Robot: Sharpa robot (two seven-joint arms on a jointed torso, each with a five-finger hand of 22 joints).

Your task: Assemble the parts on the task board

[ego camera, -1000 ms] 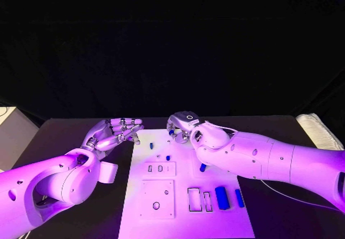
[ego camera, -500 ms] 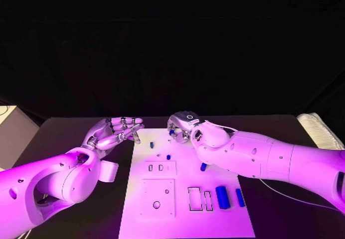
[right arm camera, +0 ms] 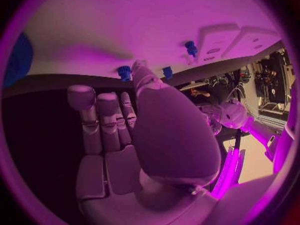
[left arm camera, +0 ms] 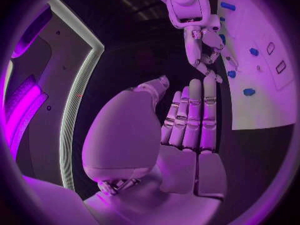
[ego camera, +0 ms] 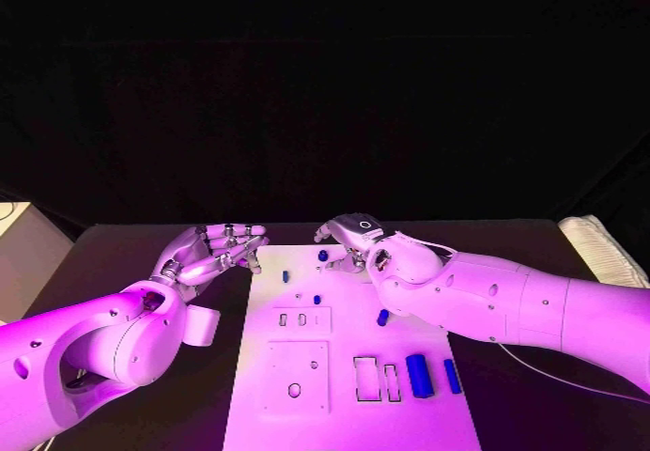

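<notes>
You are looking down at the white task board, lying in the lower middle of the frame on the black table. Your right hand is hovering over the board's upper edge, fingers curled downward beside a small blue part at the top of the board; whether it is touching or holding anything cannot be told. Your left hand is hovering just off the board's upper left corner, palm up, fingers straight and holding nothing.

More blue parts are sitting on the board: one near the left edge, one just below the middle top, one beside the right forearm, and two longer pieces lying side by side at the lower right, next to two empty rectangular slots.

A white object is lying at the table's right edge.
</notes>
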